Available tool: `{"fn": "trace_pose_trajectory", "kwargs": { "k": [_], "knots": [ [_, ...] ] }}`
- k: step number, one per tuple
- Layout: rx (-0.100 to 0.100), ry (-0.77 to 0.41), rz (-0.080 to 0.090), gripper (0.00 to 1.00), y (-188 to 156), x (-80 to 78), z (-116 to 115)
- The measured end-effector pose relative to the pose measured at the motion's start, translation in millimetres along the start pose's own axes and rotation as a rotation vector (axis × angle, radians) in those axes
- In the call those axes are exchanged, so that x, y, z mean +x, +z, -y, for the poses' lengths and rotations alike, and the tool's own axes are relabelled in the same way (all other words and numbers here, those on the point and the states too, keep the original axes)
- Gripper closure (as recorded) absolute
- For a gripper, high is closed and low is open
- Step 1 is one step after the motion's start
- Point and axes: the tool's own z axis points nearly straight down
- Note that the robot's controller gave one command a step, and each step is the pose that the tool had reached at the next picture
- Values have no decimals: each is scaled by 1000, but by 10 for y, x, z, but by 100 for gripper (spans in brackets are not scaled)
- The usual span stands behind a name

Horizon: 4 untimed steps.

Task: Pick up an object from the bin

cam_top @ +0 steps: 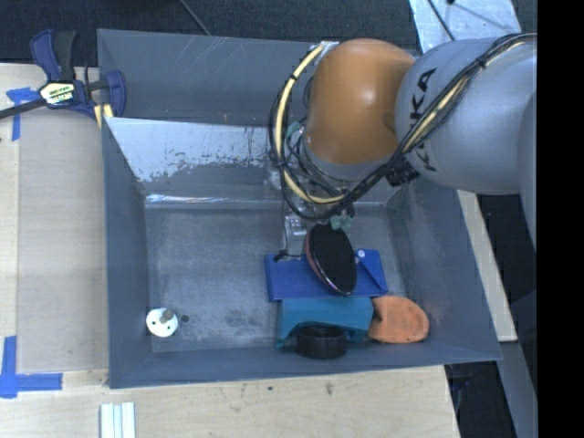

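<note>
My gripper (294,237) hangs below the arm's wrist over the right half of the bin floor, its tip just above the top left corner of a flat blue piece (294,283). A black oval thing with a reddish rim (331,257) leans across that blue piece, right beside the gripper; whether the gripper touches it I cannot tell. In front of them lies a teal block (330,314) with a black ring (318,341) at its near edge.
An orange oval lump (400,320) rests against the teal block at the bin's front right. A small white disc (162,321) lies alone at the front left. The arm and its orange cover overhang the bin's back right.
</note>
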Motion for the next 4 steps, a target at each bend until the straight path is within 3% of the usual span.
{"fn": "trace_pose_trajectory", "kwargs": {
  "k": [1, 2, 3, 4],
  "knots": [
    [-5, -61, 2, 0, 26, 164, 182],
    [-2, 15, 0, 0, 64, 172, 618],
    [-3, 98, 4, 0, 388, 308, 877],
    [-3, 90, 3, 0, 647, 96, 983]
  ]
}}
